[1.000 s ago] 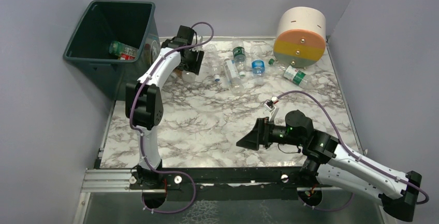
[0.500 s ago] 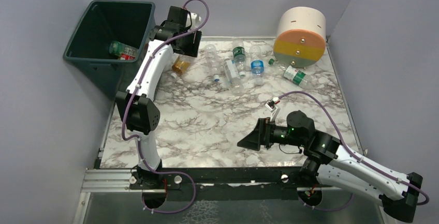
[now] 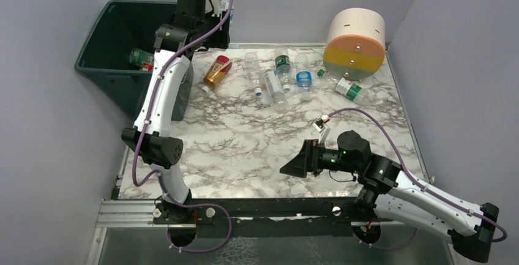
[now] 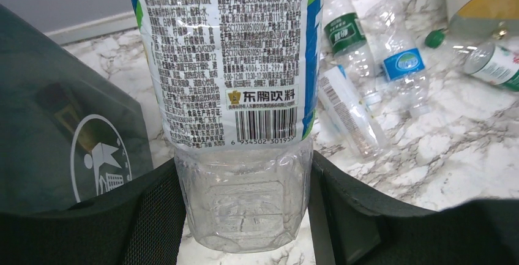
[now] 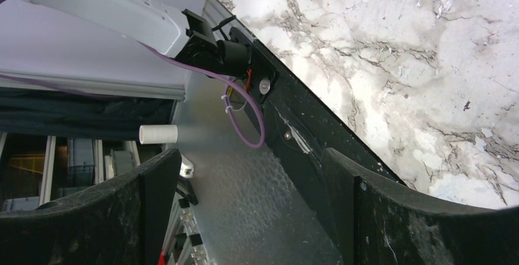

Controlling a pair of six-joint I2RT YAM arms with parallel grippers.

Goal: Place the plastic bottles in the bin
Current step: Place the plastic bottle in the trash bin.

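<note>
Our right hand [image 3: 291, 166] hangs wide open and empty low over the marble-patterned table [image 3: 245, 136]. Farther back, our left hand [image 4: 245, 210] grips a clear white-labelled plastic bottle [image 4: 226, 63], raised just beside the dark green rectangular plastic bin [image 3: 110, 71].

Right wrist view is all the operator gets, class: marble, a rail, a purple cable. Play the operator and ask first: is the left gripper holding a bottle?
Observer: Yes. The left gripper is shut on a clear bottle with a white printed label.
Operator: Is it over the bin?
Observer: Not yet. The left wrist view shows the bin with its logo wall beside the clear bottle, and marble below it.
Operator: Anything inside the bin?
Observer: The top view shows at least one green-and-red bottle lying inside.
</note>
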